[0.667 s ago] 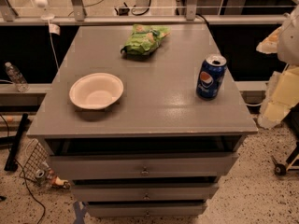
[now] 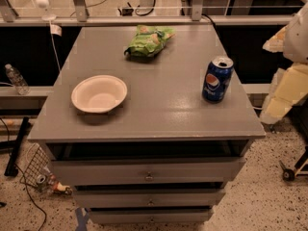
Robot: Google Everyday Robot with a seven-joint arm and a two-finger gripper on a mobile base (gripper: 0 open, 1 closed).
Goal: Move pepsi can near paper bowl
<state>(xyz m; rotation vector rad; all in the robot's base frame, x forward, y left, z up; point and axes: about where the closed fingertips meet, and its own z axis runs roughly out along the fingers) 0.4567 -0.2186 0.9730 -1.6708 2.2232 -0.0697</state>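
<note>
Camera view cuts off the pincer (image 2: 290,83) at the right edge: a pale shape beside the worktop (image 2: 159,114), touching nothing on it, and I can't tell how wide it's open. Pepsi can (image 2: 217,79) stands upright near the right side, with "pepsi" and the round logo readable, well apart from the paper bowl (image 2: 99,94) on the left. Green snack bag (image 2: 148,41) lies at the back, print unreadable.

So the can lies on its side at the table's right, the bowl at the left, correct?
No. The camera view shows the can standing upright at the right of the table; the bowl is at the left. The gripper is beyond the right edge.
</note>
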